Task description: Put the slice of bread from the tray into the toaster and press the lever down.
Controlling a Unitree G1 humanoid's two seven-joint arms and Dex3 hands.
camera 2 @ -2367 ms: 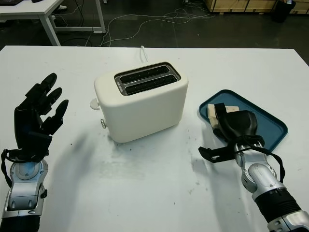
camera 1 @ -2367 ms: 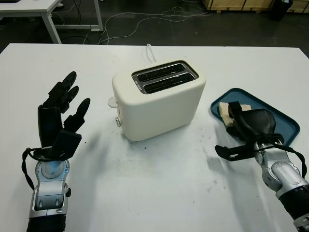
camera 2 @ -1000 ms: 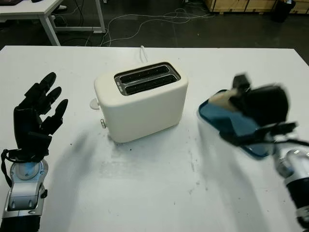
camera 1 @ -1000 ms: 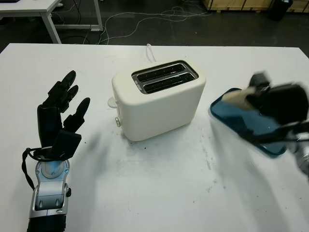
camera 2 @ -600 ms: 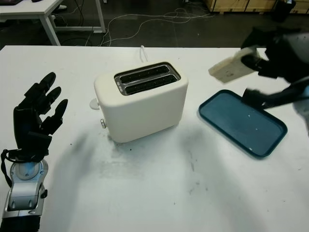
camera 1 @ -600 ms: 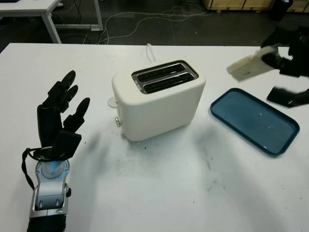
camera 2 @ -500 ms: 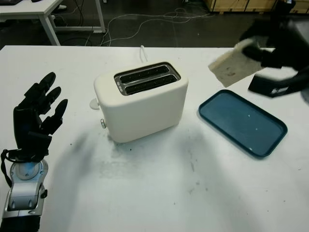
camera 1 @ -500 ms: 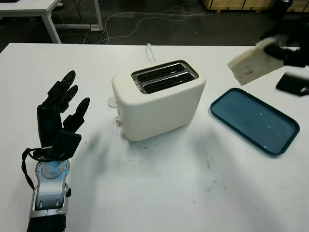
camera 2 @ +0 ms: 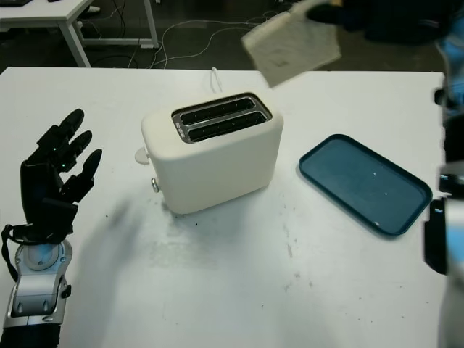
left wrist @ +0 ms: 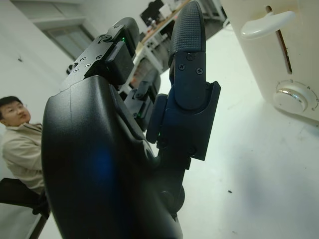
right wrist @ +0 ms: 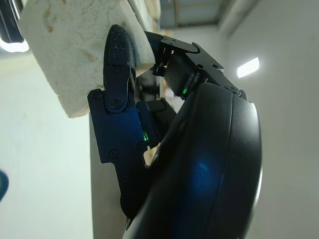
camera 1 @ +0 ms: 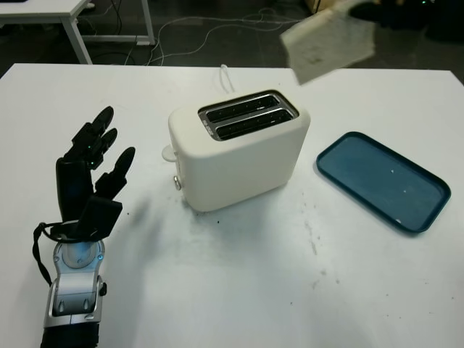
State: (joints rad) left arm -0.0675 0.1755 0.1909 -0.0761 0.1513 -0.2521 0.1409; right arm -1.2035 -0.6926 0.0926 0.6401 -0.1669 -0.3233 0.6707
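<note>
bread (camera 1: pixel 328 45) hangs in the air above and a little beyond the toaster (camera 1: pixel 239 148), pinched along one edge by our right hand (right wrist: pixel 164 164), whose fingers (right wrist: pixel 118 74) close against the pale crumb in the right wrist view. we hold it by the edge, we think, so that most of the slice stays free to drop into a slot. it looks tilted and not yet lined up with either slot, though it is smeared in the head views and its exact angle is hard to read.

the toaster sits mid-surface, turned at an angle, with both slots (camera 1: pixel 249 114) open upward and nothing in them. its lever (left wrist: pixel 264 24) is at the top of its track on the end facing our left side, above a round dial (left wrist: pixel 295 97), which suits a press from that side once the bread is in. our left hand (camera 1: pixel 90 177) is open and holds nothing, raised over the white surface (camera 1: pixel 239 290) well apart from the toaster.

the blue tray (camera 1: pixel 382 180) lies on our right with no slice in it, so the pick-up is done. what remains, as we judge it, is squaring the slice to a slot, lowering it, and pressing the lever.
</note>
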